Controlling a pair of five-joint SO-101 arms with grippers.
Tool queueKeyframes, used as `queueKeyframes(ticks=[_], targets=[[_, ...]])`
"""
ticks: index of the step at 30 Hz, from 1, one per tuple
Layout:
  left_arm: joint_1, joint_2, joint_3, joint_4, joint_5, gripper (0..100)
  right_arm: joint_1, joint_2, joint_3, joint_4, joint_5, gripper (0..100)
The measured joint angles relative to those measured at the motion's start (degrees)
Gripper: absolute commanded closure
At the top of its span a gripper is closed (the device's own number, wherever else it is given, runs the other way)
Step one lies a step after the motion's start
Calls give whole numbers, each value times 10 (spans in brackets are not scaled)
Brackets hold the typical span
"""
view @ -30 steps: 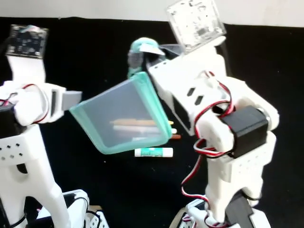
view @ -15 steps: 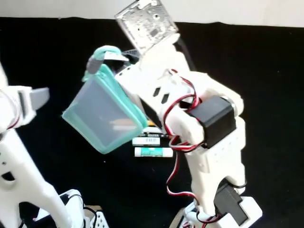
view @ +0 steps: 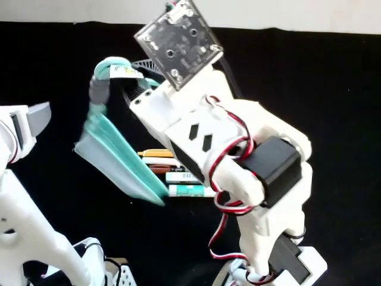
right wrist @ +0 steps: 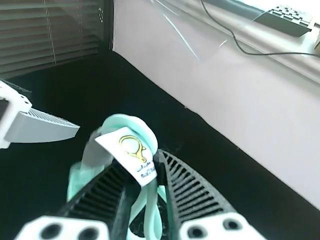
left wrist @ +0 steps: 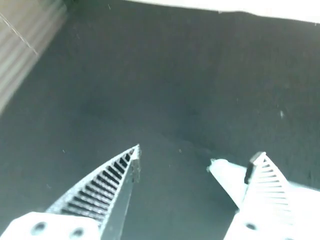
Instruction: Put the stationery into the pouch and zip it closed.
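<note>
My right gripper (right wrist: 156, 159) is shut on the teal loop of the translucent teal pouch (view: 119, 158), by its white tag (right wrist: 127, 152). The pouch hangs tilted and nearly edge-on above the black table, with the right gripper (view: 138, 89) at its upper end. Under and beside its lower edge the stationery lies in a row on the table: an orange pencil (view: 156, 153), pens (view: 172, 173) and a white-and-green glue stick (view: 190, 190). My left gripper (left wrist: 197, 155) is open over bare black cloth, left of the pouch; one grey finger (view: 38, 113) points toward it.
The black cloth (view: 333, 89) covers the table to a pale wall at the back. The right arm's white body (view: 262, 179) stands over the table's right middle, close to the stationery. The left arm's base (view: 36, 238) fills the near left corner.
The right arm swung left with the pouch and turned it from broadside to nearly edge-on, uncovering the stationery on the table. The left arm drew back to the left.
</note>
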Motion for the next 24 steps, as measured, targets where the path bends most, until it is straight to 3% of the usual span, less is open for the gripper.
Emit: queueKeyframes(ticks=[9, 16, 24], targets=[[0, 0, -67, 21, 0, 651, 0, 0, -3, 0, 0, 990], [51, -1, -77, 34, -7, 652, 0, 25, -25, 0, 0, 990], [63, -1, -77, 41, 17, 649, 0, 75, -89, 0, 0, 990]])
